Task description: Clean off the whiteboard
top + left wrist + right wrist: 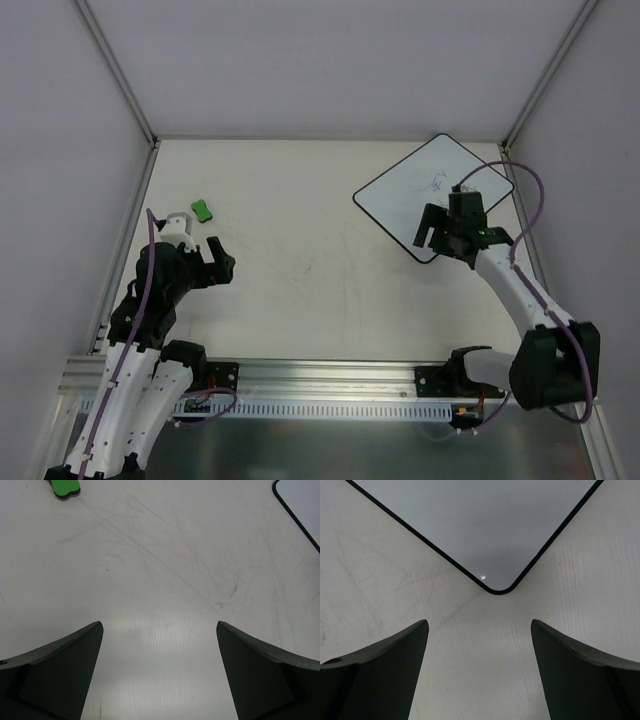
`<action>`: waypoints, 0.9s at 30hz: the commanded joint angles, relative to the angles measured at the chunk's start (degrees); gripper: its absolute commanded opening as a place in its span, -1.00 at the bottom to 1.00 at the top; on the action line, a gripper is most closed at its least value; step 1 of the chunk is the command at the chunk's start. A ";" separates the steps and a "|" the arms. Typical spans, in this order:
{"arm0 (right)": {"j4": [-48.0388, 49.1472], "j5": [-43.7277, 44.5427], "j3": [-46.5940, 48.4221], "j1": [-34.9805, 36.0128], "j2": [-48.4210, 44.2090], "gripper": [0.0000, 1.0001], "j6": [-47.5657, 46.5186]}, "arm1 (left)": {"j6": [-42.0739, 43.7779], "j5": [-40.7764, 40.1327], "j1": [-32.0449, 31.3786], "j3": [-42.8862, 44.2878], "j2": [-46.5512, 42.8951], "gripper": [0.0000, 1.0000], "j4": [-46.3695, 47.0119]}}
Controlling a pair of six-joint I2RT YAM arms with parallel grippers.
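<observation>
The whiteboard (pixel 415 190) lies tilted at the table's back right, with a small blue scribble (pixel 437 182) on it. Its near corner shows in the right wrist view (pixel 485 530), and one edge shows in the left wrist view (pixel 305 502). My right gripper (pixel 440 238) is open and empty, hovering over the board's near corner; in its own view (pixel 479 667) only bare table lies between the fingers. My left gripper (pixel 208 258) is open and empty over the table at the left (pixel 160 672). A small green block (pixel 202 210) lies beyond it, also seen in the left wrist view (pixel 66 487).
White side walls and aluminium posts close in the table (pixel 300 250). The whiteboard's right corner lies near the table's right edge. A metal rail (pixel 330 375) runs along the near edge between the arm bases.
</observation>
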 commanded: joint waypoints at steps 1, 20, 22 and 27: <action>6.86 4.04 4.96 3.26 9.89 0.75 0.56 | -0.75 -0.48 -0.31 -0.44 -0.80 0.98 4.17; 10.91 2.47 12.36 16.78 36.55 0.41 0.29 | -0.66 -2.60 0.05 -1.06 -2.83 0.98 4.17; 10.91 2.82 12.53 19.95 37.08 0.37 2.74 | -0.75 -2.42 0.22 -1.06 -2.74 0.97 4.17; 10.99 4.84 15.78 33.13 41.72 0.32 8.54 | -0.84 -2.33 0.48 -1.06 -2.91 0.97 4.17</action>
